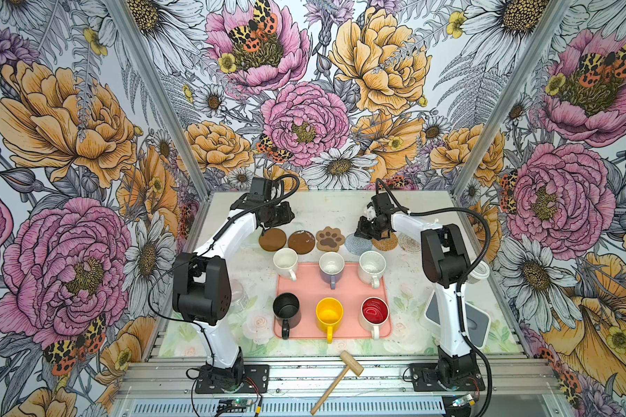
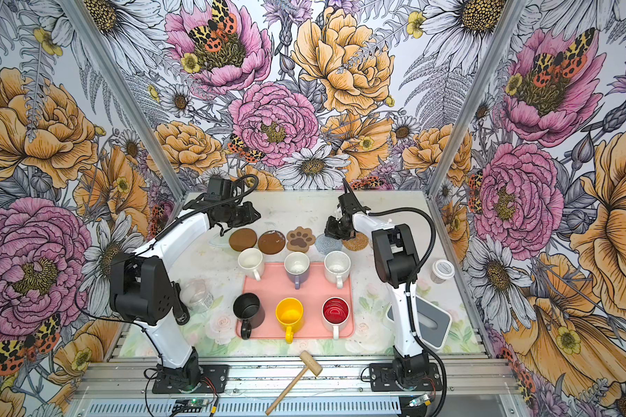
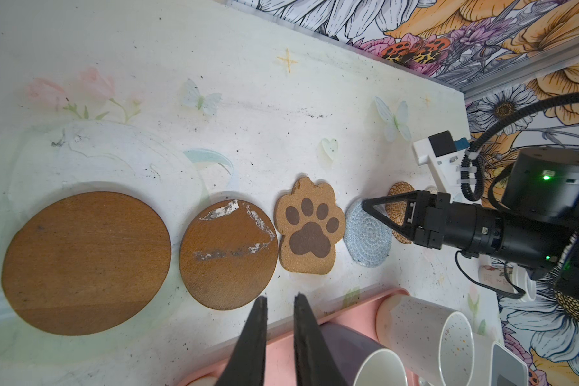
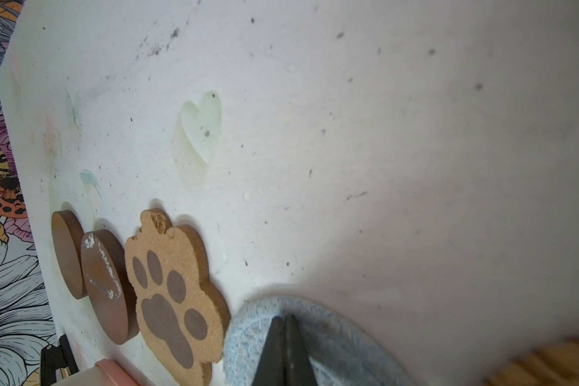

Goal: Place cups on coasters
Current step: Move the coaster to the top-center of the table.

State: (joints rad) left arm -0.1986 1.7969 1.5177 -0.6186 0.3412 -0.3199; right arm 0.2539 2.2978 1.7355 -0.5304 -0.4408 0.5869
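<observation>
Six coasters lie in a row at the back: two brown discs (image 1: 272, 239) (image 1: 301, 242), a paw-shaped one (image 1: 330, 238), a grey-blue woven one (image 1: 355, 245), a tan woven one (image 1: 386, 243) and a pale one (image 1: 410, 242). In front stand the cups: white (image 1: 285, 261), lavender (image 1: 331, 265), speckled white (image 1: 372, 263), black (image 1: 286, 307), yellow (image 1: 329, 312) and red-inside (image 1: 374, 312). My left gripper (image 3: 280, 297) hovers by the brown discs, slightly open and empty. My right gripper (image 4: 285, 317) is shut, its tips low over the grey-blue coaster (image 4: 331, 347).
Most cups stand on a pink tray (image 1: 347, 289). A wooden mallet (image 1: 340, 375) lies at the front edge. A lidded paper cup (image 1: 479, 272) and a grey-white box (image 1: 476, 321) sit at the right. A glass jar (image 1: 237, 296) is behind the left arm.
</observation>
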